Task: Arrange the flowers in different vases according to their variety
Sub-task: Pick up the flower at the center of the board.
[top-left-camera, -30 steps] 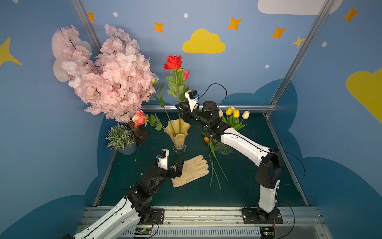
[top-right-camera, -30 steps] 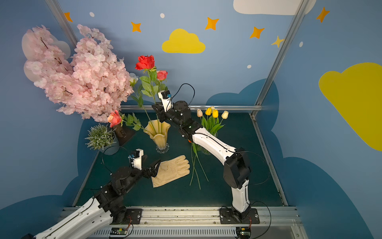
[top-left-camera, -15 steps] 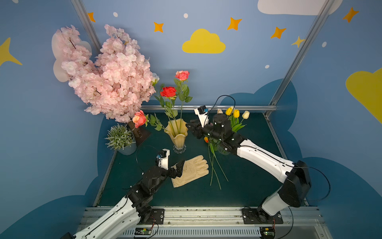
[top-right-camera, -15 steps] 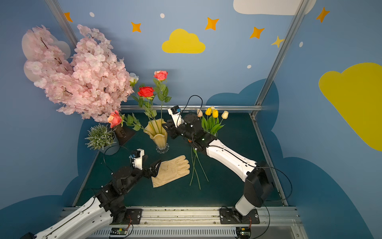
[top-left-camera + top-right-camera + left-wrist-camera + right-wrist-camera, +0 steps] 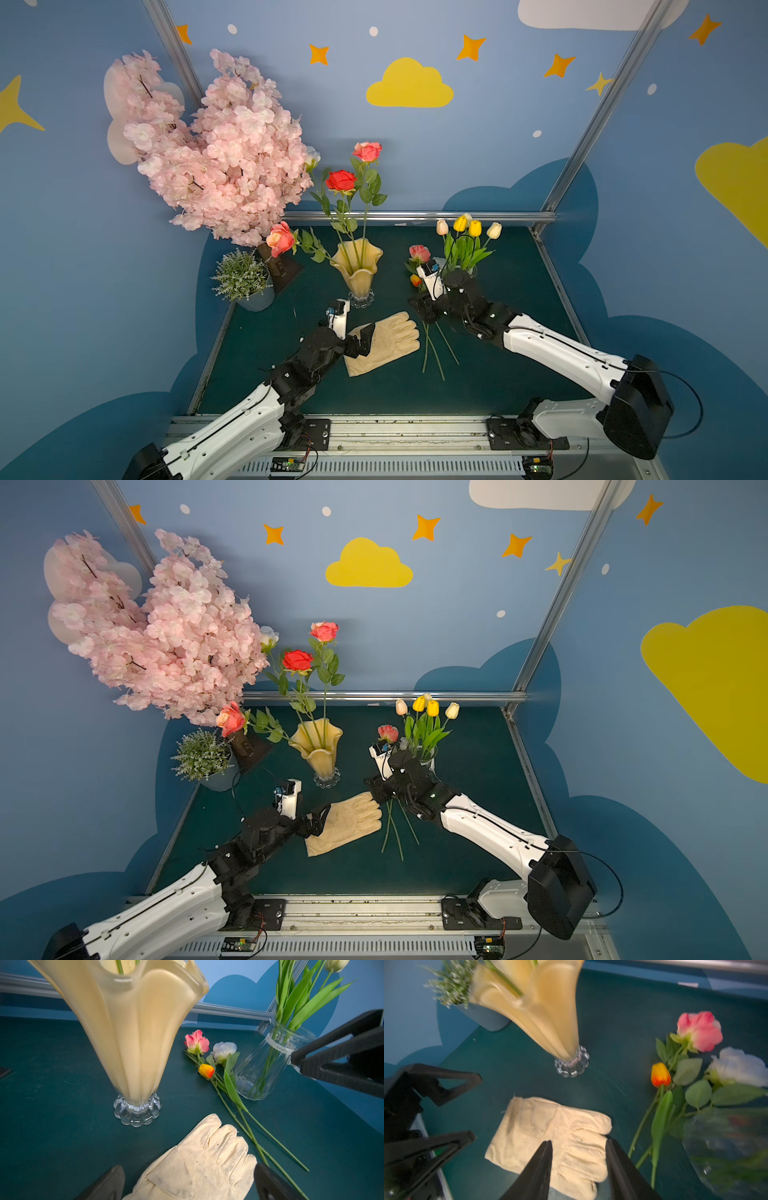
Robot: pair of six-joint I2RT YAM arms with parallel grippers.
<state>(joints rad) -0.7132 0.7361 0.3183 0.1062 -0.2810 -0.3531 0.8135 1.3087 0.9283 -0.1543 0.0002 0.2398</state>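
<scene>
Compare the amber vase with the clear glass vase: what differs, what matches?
The amber vase is opaque with a wavy rim; the clear glass vase is see-through and ribbed. The amber vase holds roses, the glass one tulips. The amber vase stands taller than the glass one. Both stand upright on the table.

- Clear vase (image 5: 726, 1147): blurred, cut by the edge, right wrist view.
- Right arm (image 5: 540, 345) covers much of it in both top views.
- Amber vase (image 5: 124, 1032) beside it: rim cropped, left wrist view.

Glove (image 5: 386, 340), blossom tree (image 5: 220, 153), potted plant (image 5: 241, 274)
</scene>
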